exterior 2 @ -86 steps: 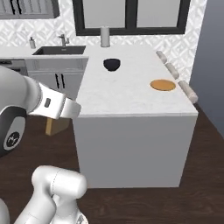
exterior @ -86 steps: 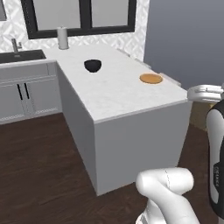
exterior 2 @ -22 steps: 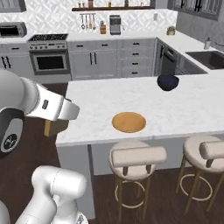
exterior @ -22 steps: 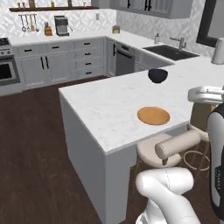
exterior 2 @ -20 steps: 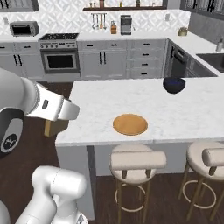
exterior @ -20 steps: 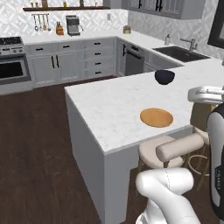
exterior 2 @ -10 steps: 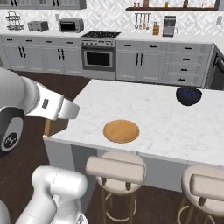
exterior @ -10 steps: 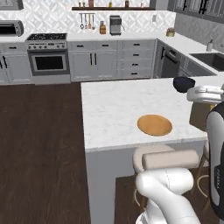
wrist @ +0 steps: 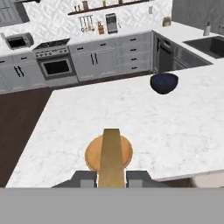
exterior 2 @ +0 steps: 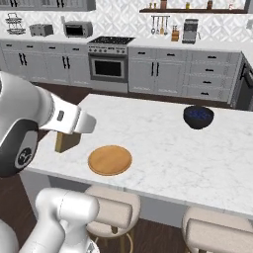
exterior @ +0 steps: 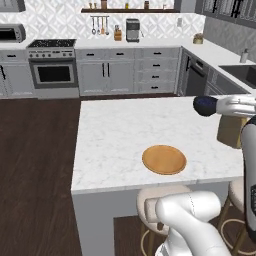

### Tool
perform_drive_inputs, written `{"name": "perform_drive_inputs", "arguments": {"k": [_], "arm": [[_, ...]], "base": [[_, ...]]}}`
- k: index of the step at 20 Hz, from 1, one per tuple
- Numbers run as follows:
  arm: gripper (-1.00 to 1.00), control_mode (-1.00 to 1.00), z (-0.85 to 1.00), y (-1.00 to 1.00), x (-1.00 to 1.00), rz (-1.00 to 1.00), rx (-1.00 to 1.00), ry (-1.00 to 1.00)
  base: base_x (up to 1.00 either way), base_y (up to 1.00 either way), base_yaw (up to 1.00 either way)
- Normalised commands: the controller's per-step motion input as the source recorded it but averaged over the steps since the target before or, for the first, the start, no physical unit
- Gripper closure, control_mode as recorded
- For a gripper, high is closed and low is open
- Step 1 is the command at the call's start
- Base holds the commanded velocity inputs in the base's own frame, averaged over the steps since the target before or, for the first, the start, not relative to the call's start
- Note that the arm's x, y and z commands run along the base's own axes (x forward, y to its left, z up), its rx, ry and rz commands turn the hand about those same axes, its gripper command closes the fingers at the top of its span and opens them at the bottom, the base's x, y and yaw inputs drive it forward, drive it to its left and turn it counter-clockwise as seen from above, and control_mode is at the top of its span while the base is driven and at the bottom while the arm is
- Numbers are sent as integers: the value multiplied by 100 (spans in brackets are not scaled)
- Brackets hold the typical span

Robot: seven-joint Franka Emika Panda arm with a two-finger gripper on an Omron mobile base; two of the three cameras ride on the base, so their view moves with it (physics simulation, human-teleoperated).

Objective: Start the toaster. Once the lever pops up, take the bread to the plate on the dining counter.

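Bread in end effector, short of plate, near counter edge.

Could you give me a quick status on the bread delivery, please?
Gripper shut on the bread, held edge-up. Plate bare on the dining counter, just ahead. Dark bowl well aside, not in the way.

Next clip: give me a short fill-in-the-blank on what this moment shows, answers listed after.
1. The gripper is shut on the ____.
2. The plate lies on the dining counter with ____ on it.
3. The dark blue ____ also sits on that counter.
4. Under the counter's near edge stand padded ____.

Missing words: bread; nothing; bowl; stools
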Motion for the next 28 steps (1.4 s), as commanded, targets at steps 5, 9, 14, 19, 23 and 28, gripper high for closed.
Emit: {"name": "perform_drive_inputs", "arguments": {"k": [5,9,14,19,23,28], "arm": [[100,-100,-44,-24,19,22,28,0],[100,-100,-72,-6,37,41,28,0],[100,-100,-66,6,90,34,17,0],[100,-100,-62,5,100,23,7,0],[100,-100,-77,5,65,9,0,-8],[100,-100,-77,21,59,0,0,-10]], "base": [[0,0,0],[0,0,0],[0,0,0],[0,0,0],[0,0,0],[0,0,0]]}}
